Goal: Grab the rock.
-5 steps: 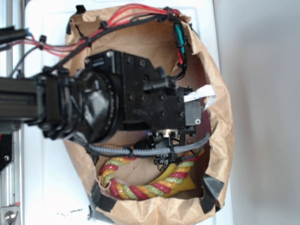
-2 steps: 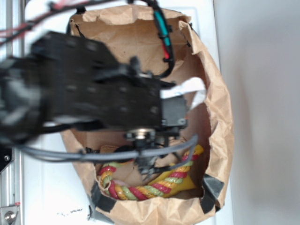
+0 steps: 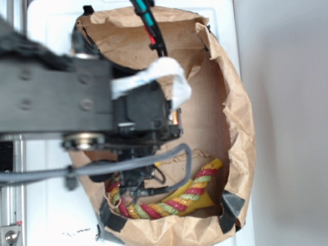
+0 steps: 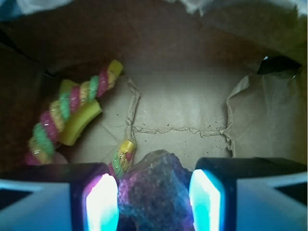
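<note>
One rock [image 4: 155,190] — a single dark, faceted lump. One twisted rope toy [image 3: 169,202] in red, yellow and green. One brown paper bag [image 3: 238,128] holds both. One gripper [image 4: 155,197] with two fingers [image 4: 101,202] — one on each side of the rock.

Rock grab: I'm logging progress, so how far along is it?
Done: the gripper is down inside the paper bag, fingers straddling the rock. In hand: lifting; no gap shows beside either pad, so the rock looks clamped. Left: finish the lift.
</note>
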Robot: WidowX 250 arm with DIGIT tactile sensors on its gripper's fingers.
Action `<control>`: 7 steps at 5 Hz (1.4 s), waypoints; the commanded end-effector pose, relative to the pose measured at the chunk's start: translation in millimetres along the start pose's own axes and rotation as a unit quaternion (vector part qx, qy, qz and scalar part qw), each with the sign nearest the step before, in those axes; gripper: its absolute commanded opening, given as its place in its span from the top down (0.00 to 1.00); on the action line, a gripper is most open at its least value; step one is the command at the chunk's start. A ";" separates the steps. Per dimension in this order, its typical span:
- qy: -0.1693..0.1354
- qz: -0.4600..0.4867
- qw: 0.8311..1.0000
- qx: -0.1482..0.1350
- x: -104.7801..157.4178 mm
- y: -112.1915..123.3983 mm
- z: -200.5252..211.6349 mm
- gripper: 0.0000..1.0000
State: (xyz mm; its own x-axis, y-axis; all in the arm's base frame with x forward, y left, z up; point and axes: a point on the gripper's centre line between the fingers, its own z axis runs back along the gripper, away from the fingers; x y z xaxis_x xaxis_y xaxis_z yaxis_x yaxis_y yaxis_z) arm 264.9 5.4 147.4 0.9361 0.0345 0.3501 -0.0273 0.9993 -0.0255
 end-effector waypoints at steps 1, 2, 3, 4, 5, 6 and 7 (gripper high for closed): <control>-0.004 0.002 1.000 0.025 25.9 6.2 55.6 1.00; 0.029 0.012 0.999 0.037 31.1 5.5 66.9 1.00; 0.039 0.013 0.998 0.052 34.0 3.4 75.8 1.00; 0.037 0.012 0.997 0.064 33.2 6.5 73.0 1.00; 0.024 0.008 0.998 0.063 32.7 7.2 67.8 1.00; 0.016 0.014 0.998 0.061 31.7 6.3 60.4 1.00; 0.033 0.012 0.997 0.067 31.1 5.7 55.0 1.00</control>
